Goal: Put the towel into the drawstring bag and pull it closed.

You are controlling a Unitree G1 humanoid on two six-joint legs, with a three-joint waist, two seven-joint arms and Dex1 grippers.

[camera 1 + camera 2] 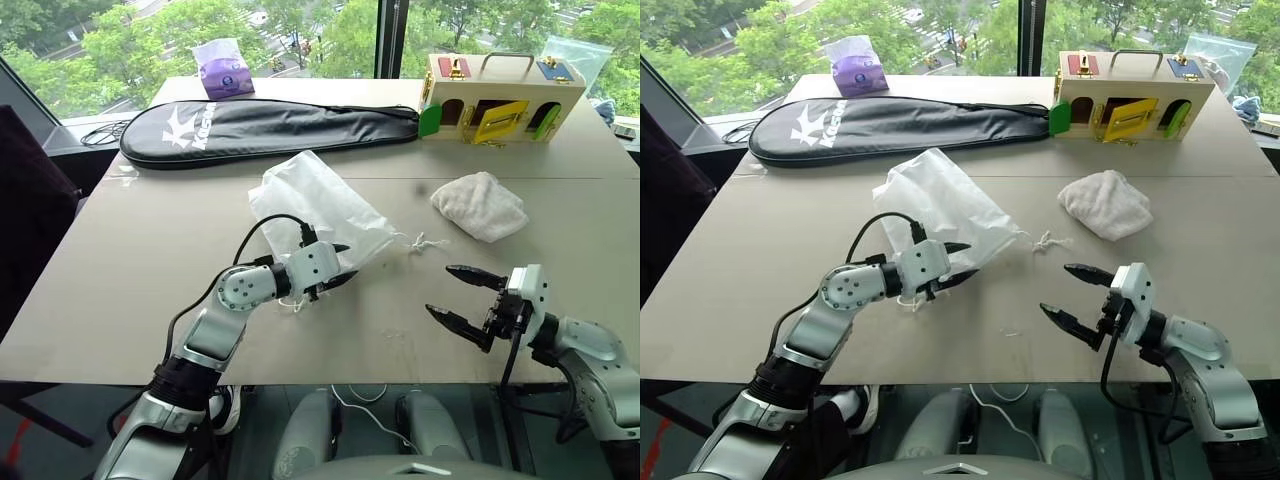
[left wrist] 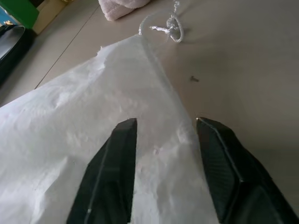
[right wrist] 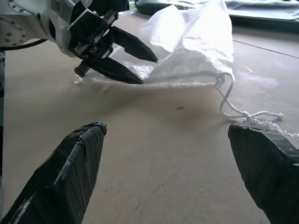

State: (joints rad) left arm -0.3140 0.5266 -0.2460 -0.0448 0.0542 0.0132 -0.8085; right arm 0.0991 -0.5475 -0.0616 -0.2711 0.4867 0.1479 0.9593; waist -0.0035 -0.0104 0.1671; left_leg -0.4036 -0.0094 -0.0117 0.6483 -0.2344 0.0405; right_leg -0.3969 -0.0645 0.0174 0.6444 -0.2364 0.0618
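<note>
The drawstring bag (image 1: 320,205) lies crumpled in the middle of the table, a thin translucent white sack. Its knotted cords (image 1: 425,243) trail toward the right. My left gripper (image 1: 340,264) is at the bag's near edge, its black fingers (image 2: 124,154) apart with the bag's fabric (image 2: 93,121) lying between them. The towel (image 1: 480,205), an off-white fluffy lump, rests to the right of the bag and touches nothing. My right gripper (image 1: 438,288) hovers near the front right, wide open and empty, pointing at the cords (image 3: 238,112) and at the left gripper (image 3: 149,70).
A long black racket case (image 1: 270,125) lies across the back of the table, with a purple tissue packet (image 1: 225,68) behind it. A wooden box with coloured doors (image 1: 500,100) stands at the back right. The table's front edge (image 1: 330,380) is just below both grippers.
</note>
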